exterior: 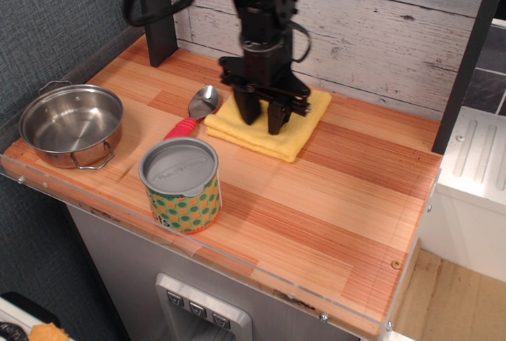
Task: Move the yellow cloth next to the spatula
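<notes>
The yellow cloth point(288, 137) lies folded flat on the wooden table, its left edge close to the spatula's head. The spatula point(195, 111) has a shiny silver oval head and a red-pink handle pointing toward the can. My gripper point(262, 122) stands upright over the cloth's left half. Its two black fingers are spread apart, with yellow fabric showing between them; the tips are at or just above the cloth.
A steel pot point(71, 125) sits at the left front edge. A can point(181, 185) with a green and orange dotted label stands in front of the spatula. A dark post point(156, 17) rises at the back left before the white plank wall.
</notes>
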Motion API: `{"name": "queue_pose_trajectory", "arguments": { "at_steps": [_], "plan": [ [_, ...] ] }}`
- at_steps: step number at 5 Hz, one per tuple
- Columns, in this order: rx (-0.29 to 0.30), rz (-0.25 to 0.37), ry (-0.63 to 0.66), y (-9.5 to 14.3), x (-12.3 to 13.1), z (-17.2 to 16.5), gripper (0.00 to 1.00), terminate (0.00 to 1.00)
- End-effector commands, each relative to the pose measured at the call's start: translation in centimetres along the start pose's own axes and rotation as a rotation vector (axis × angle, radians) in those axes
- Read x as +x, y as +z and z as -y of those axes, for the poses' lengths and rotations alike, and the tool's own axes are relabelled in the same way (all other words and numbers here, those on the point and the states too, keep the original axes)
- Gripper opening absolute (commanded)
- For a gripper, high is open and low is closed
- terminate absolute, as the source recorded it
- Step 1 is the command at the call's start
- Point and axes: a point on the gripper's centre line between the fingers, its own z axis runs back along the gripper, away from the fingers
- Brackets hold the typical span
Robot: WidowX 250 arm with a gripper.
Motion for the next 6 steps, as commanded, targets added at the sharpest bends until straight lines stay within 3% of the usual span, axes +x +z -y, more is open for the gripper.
{"name": "queue_pose_trajectory", "arguments": {
  "at_steps": [1,3,5,6],
  "plan": [
    [0.015,0.101,-0.033,3.9,1.2,-0.4,1.00,0.00],
    [0.046,0.147,0.014,6.3,1.6,-0.9,1.00,0.00],
    [0.043,0.069,0.028,9.2,0.2,-0.7,1.00,0.00],
    [0.030,0.065,0.072,10.8,-1.3,-0.2,1.00,0.00]
  ]
}}
